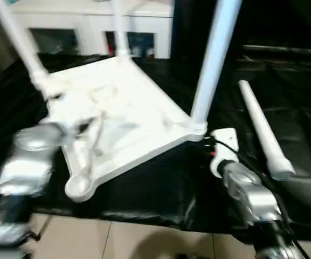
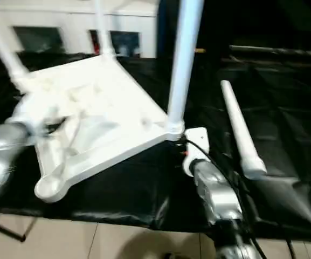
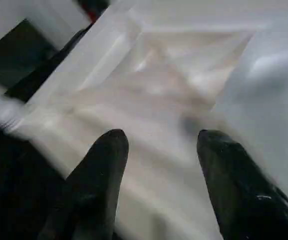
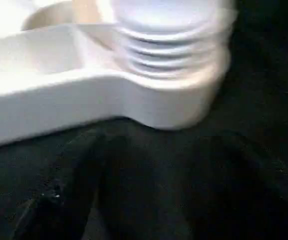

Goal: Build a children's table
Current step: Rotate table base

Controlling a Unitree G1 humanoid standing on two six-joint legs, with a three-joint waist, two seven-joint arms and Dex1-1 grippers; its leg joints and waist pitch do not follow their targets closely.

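Left gripper [image 3: 158,145] jaws apart, empty over upturned table top [image 1: 128,102]; right jaws: can't tell; risk: knocking fitted leg [image 1: 212,59] loose.

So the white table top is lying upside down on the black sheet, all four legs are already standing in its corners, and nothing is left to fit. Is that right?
Not quite. Three legs stand in the table top, but the corner socket nearest the robot is empty, and the fourth leg lies loose on the black sheet to the right, as the left eye view shows. The rest is right.
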